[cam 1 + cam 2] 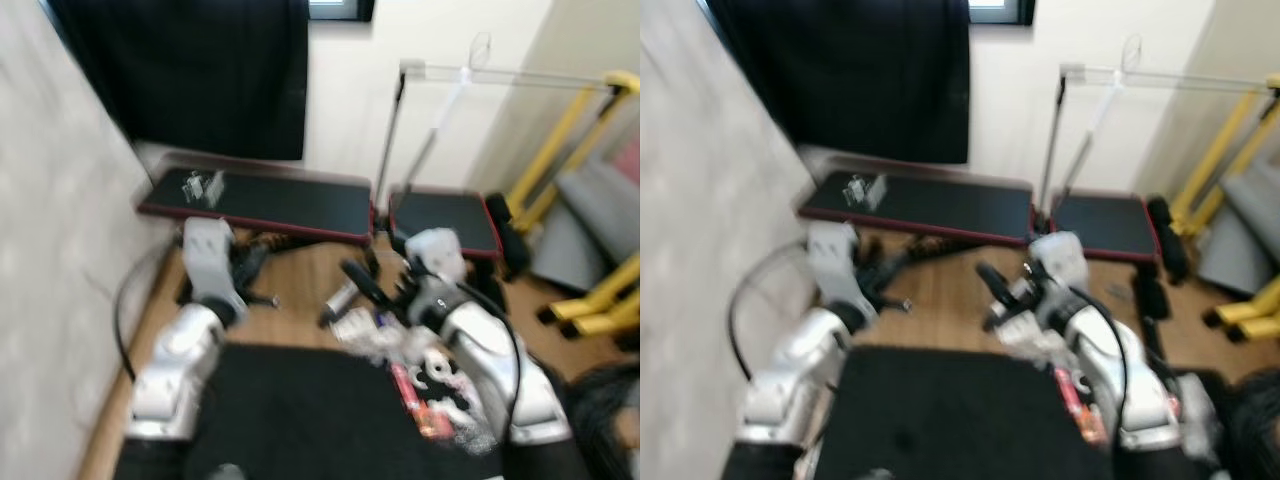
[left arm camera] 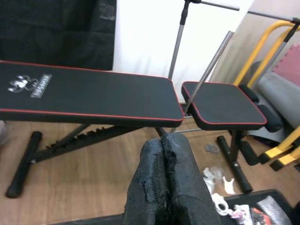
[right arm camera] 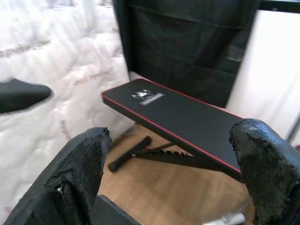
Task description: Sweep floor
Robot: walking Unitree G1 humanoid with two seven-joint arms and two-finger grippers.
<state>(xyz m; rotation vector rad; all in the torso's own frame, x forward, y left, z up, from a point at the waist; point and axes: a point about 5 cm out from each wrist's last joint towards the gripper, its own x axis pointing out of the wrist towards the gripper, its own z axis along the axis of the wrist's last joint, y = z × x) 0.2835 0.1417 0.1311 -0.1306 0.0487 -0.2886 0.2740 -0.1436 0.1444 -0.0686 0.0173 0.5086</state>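
Ahead of me at twelve o'clock a black weight bench [image 2: 89, 96] with red piping stretches across the room, its separate seat pad [image 2: 220, 105] off at one o'clock. A thin metal pole [image 2: 206, 75], which may be the broom handle though I cannot tell, leans up from between the two pads toward the white wall [image 2: 145, 33]. My left gripper [image 2: 164, 185] is raised in front of the bench with its fingers pressed together on nothing. My right gripper [image 3: 171, 178] is spread wide and empty, facing the bench and the black curtain [image 3: 187, 42] behind it.

Bits of white and red litter [image 1: 430, 385] lie at one o'clock, at the edge of a black mat [image 1: 300, 410] under me. A quilted pale wall [image 1: 50, 260] closes off my nine o'clock side, and yellow frames [image 1: 575, 120] with grey padding crowd two o'clock. Bare wood floor [image 2: 89, 173] shows between the mat and the bench's legs; that strip is my open room.
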